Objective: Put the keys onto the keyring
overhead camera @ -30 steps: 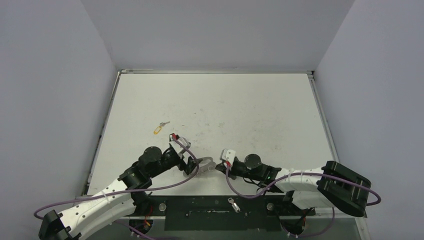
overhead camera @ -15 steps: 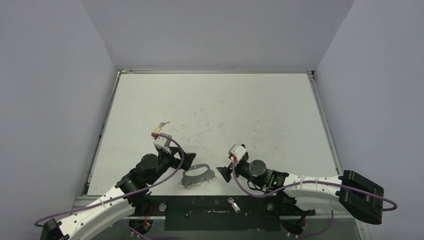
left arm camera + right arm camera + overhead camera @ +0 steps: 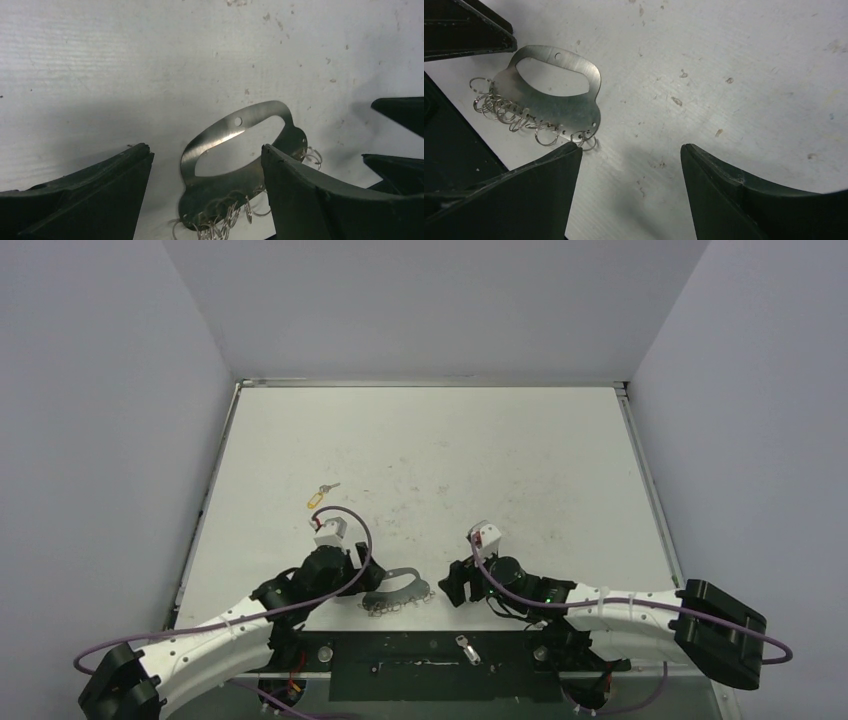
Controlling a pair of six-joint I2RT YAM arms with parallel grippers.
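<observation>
The keyring, a flat silver oval loop with a row of small rings, lies flat on the white table near the front edge. My left gripper hovers at its left end, open; in the left wrist view the keyring lies under and between the spread fingers. My right gripper stands open just right of it, with only bare table between its fingers and the keyring up to the left. A key with a yellow tag lies farther back. Another silver key rests on the black base strip.
The table is walled by grey panels at the back and both sides. The black mounting strip runs along the near edge between the arm bases. Purple cables loop around both arms.
A second ago the right gripper held the keyring; now it lies on the table. The right gripper has opened and drawn back right; the left has swung over the keyring's left end.
</observation>
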